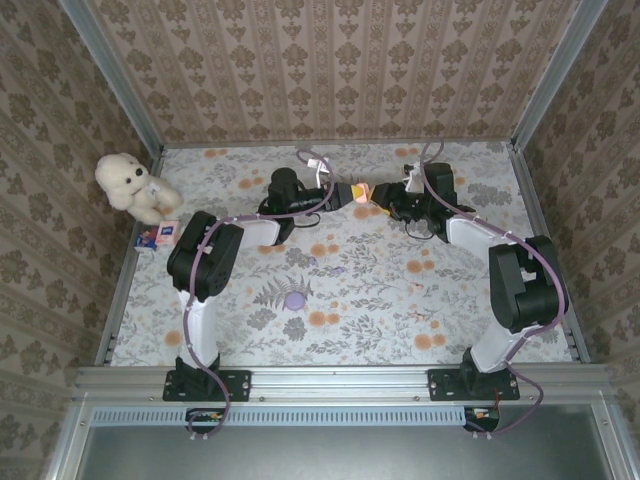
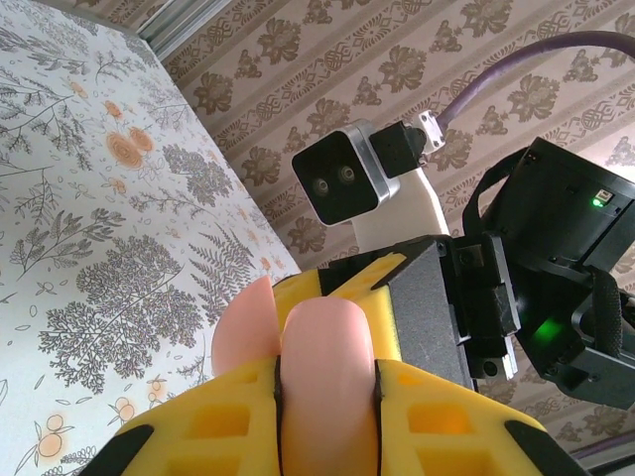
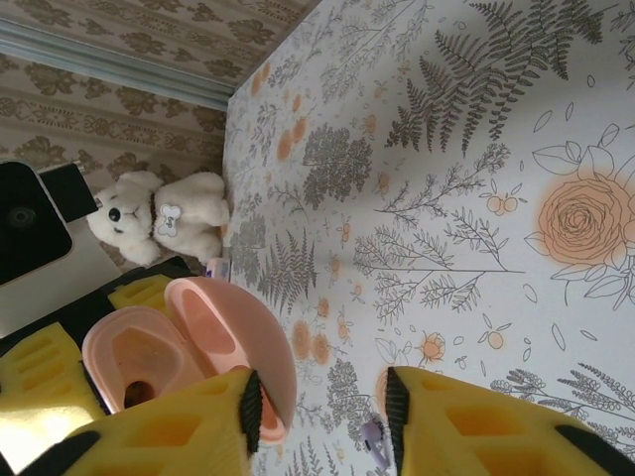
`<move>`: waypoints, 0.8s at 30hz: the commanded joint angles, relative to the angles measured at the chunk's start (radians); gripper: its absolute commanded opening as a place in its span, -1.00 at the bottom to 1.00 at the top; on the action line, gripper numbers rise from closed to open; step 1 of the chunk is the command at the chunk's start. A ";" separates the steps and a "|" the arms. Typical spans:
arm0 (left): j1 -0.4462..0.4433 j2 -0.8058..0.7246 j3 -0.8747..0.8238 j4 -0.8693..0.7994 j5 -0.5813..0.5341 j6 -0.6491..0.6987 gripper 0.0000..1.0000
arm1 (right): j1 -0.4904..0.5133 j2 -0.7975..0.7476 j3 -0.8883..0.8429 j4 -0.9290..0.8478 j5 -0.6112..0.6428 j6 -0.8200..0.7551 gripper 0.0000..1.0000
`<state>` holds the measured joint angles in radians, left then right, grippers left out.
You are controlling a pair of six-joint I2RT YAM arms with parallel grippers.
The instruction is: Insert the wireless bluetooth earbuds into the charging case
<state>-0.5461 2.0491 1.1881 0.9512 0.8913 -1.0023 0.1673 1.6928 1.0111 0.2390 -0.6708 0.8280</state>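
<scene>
My left gripper (image 1: 348,192) is raised over the back middle of the table and shut on a pink charging case (image 2: 327,367). The case's lid (image 2: 243,322) is swung open. In the right wrist view the open case (image 3: 198,347) shows its hollow inside, and the lid's rim rests against one finger pad (image 3: 250,402). My right gripper (image 3: 322,407) faces it with a wide gap between its jaws and holds nothing. A lilac earbud (image 3: 375,441) lies on the floral cloth below, also seen as a small lilac earbud (image 1: 337,270) in the top view.
A round purple case (image 1: 294,299) lies on the cloth towards the front. A white teddy bear (image 1: 130,185) sits at the back left corner, with a small card (image 1: 155,236) beside it. Metal rails (image 1: 340,378) and patterned walls enclose the table.
</scene>
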 commanded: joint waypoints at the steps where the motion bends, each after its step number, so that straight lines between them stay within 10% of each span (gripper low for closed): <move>1: -0.015 -0.002 0.008 0.057 0.033 -0.007 -1.00 | -0.008 0.013 0.023 0.016 -0.010 0.008 -0.26; 24: -0.035 0.018 0.045 0.042 0.034 -0.013 -1.00 | -0.008 0.028 0.032 0.024 -0.064 -0.004 -0.54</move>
<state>-0.5617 2.0636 1.1912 0.9497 0.8822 -1.0023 0.1616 1.7031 1.0157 0.2451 -0.7197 0.8391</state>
